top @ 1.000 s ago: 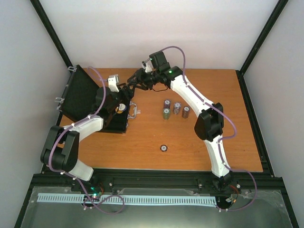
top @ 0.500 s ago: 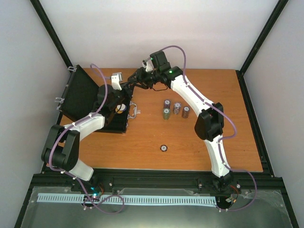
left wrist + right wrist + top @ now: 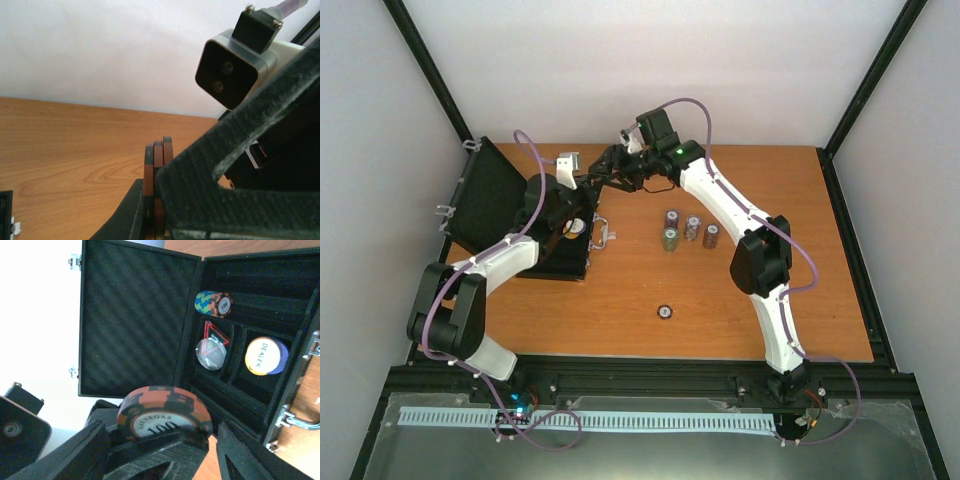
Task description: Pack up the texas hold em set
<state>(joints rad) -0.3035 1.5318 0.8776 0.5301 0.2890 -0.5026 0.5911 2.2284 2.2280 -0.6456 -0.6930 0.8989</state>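
Note:
The black case (image 3: 485, 205) lies open at the table's left, its lid (image 3: 130, 320) up. In its tray sit a striped chip stack (image 3: 214, 303), a yellow dealer disc (image 3: 264, 356) and a clear disc over a dark triangular token (image 3: 211, 354). Both grippers meet just right of the case. My left gripper (image 3: 586, 190) (image 3: 152, 200) is shut on an orange-and-black chip stack (image 3: 156, 165) (image 3: 162, 412). My right gripper (image 3: 604, 178) (image 3: 162, 442) stands open around that stack, its fingers clear of the chips.
Several chip stacks (image 3: 691, 228) stand in a cluster mid-table. A small round disc (image 3: 664, 312) lies alone nearer the front. The case's silver handle (image 3: 295, 422) juts from its right edge. The right wrist camera (image 3: 235, 65) hangs close over my left fingers.
My left gripper has shut on the orange chip stack. The right gripper's jaws have spread wider around it. Both arms stayed near the case.

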